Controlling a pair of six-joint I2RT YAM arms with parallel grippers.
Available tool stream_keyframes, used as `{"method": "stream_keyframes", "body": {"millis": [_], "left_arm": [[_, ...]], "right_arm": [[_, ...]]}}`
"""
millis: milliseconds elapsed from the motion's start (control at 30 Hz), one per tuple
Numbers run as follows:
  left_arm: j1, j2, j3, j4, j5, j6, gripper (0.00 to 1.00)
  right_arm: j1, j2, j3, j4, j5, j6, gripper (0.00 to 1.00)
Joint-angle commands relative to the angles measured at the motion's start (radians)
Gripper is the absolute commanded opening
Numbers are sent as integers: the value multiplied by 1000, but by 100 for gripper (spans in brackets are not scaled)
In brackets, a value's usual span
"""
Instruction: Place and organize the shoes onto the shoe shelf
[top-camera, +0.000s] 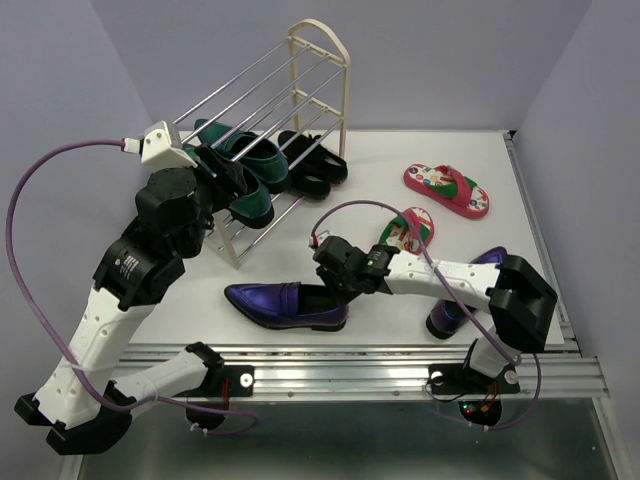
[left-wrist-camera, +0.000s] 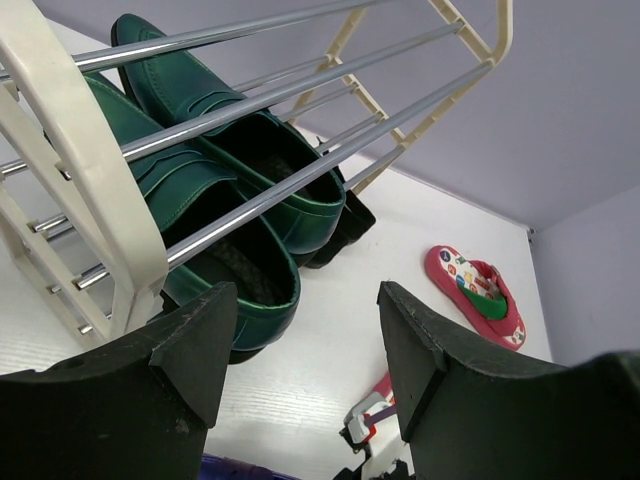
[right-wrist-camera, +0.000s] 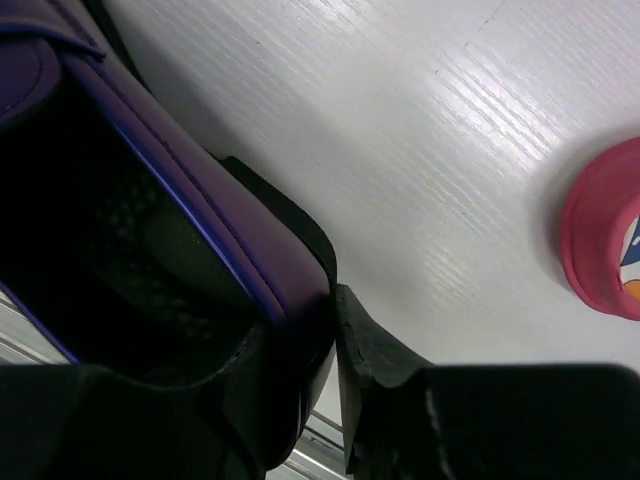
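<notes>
The shoe shelf (top-camera: 300, 90) stands at the back left. Two dark green shoes (top-camera: 243, 170) and two black shoes (top-camera: 318, 165) lie on its lowest tier. A purple loafer (top-camera: 283, 304) lies on the table in front. My right gripper (top-camera: 337, 283) is shut on the loafer's heel wall (right-wrist-camera: 290, 285), one finger inside the shoe and one outside. My left gripper (top-camera: 232, 182) is open and empty at the shelf's near end, next to the green shoes (left-wrist-camera: 230, 180). One red flip-flop (top-camera: 447, 190) lies at the right. Another (top-camera: 410, 230) is partly hidden behind my right arm.
A second purple loafer (top-camera: 465, 295) lies by my right arm's base, mostly hidden. The shelf's cream end frame (left-wrist-camera: 75, 180) and metal rods (left-wrist-camera: 300, 90) are just beside my left fingers. A metal rail (top-camera: 350, 375) runs along the table's front edge.
</notes>
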Motion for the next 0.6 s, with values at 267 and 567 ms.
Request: {"method": "stream_keyframes", "body": {"millis": [267,567], "left_arm": [[3,-7,-2,32,-25,21,69],[3,-7,-1,29,-37,25,69]], "right_arm": [[-16,-97,46,-30,167,32,1],[-133,-130,79,-60,232,164,1]]}}
